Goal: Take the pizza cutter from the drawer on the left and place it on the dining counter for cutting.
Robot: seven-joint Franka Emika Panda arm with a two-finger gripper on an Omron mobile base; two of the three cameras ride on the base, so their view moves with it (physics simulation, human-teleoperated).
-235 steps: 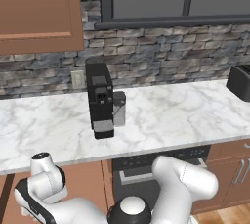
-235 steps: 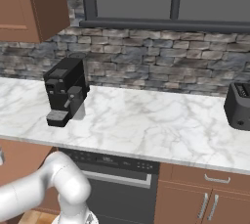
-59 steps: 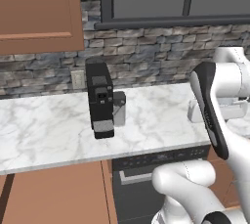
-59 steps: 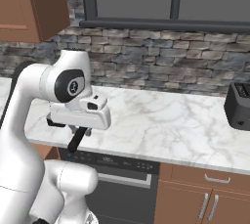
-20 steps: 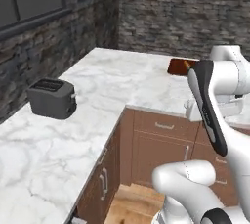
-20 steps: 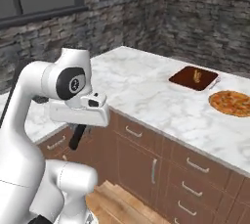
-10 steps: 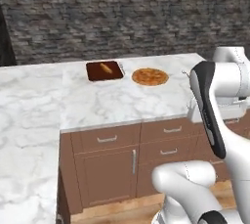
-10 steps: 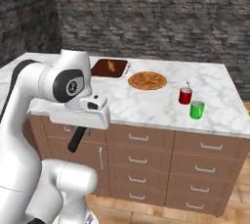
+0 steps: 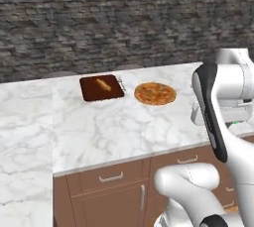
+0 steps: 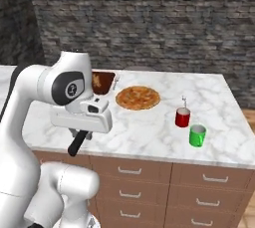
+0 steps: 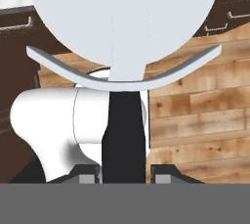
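Glossy white rounded arm [image 10: 30, 102] segments with dark joints and black trim.

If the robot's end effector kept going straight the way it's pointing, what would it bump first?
The end effector, shut on the pizza cutter, points down. It would probably meet the wooden floor first, though depth is hard to judge.

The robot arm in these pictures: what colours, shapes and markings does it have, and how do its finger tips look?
The arm is glossy white with rounded, tube-like segments. Its joints are dark: a black band runs along one segment in the left base view, and a black round cap with a small white mark sits on the joint in the right base view. The gripper has a boxy white hand and two small dark finger tips. No cables show.
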